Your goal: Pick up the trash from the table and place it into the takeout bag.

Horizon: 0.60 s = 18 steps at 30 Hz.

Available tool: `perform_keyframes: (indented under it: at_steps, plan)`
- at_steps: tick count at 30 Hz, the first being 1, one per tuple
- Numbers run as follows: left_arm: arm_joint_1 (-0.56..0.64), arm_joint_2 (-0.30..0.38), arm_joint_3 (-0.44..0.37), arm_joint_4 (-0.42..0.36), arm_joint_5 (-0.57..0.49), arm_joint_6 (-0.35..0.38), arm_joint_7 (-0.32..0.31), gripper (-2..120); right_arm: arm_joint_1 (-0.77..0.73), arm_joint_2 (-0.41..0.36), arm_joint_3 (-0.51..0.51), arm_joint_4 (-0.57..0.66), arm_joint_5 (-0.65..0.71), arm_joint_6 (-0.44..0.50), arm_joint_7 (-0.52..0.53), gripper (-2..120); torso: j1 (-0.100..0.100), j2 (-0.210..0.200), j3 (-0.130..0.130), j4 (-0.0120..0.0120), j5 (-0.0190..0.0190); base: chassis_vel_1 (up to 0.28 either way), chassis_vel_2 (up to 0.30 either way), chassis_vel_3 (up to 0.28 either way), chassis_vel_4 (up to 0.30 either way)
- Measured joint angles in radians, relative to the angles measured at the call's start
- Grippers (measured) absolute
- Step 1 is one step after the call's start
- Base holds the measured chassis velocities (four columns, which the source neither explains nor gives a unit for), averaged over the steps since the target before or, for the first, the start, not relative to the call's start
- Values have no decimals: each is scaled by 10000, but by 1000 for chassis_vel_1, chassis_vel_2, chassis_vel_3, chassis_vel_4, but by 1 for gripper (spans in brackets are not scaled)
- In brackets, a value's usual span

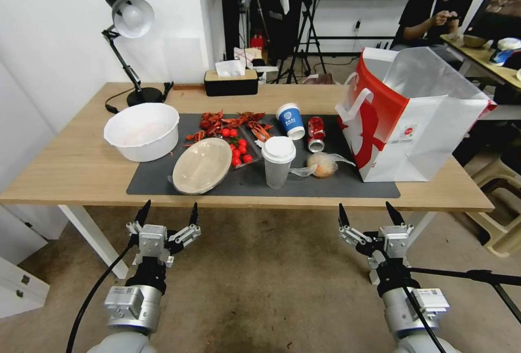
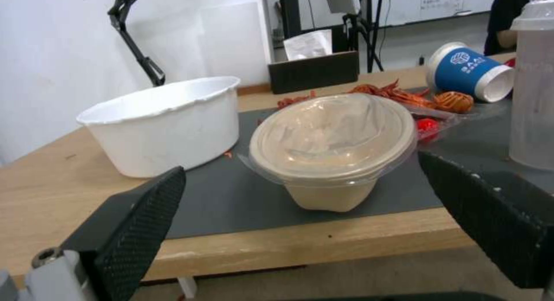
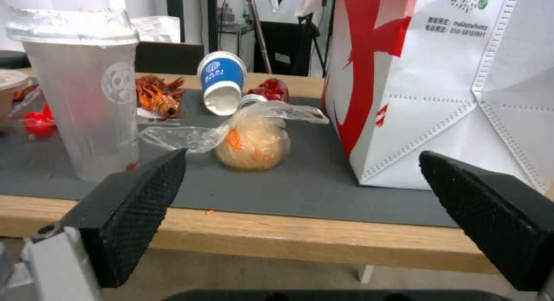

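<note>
Both my arms hang below the table's [image 1: 70,171] near edge, off the wood. My left gripper [image 1: 167,216] is spread wide, empty, in front of the bowl [image 1: 202,166]. My right gripper [image 1: 368,216] is also wide, empty, in front of the takeout bag [image 1: 418,125].

Bag stands upright at the mat's [image 1: 157,179] right end. Rel. to the bag: small bag w/ orange lump [image 1: 323,164] just beside its left base, red can [image 1: 315,133] behind that, paper cup [image 1: 290,120] on its side next to the can, plastic cup [image 1: 278,161] upright further left, then the bowl tilted by the tomatoes [image 1: 239,149].
</note>
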Motion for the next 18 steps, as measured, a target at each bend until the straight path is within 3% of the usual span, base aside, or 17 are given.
perform_keyframes:
  at_steps: [18]
  plan:
    - [-12,18,13,0,-46,9,-20,100,-16,31,-1,0,-37,0,-52,100,0,0,0,1,0,0,0,0,0]
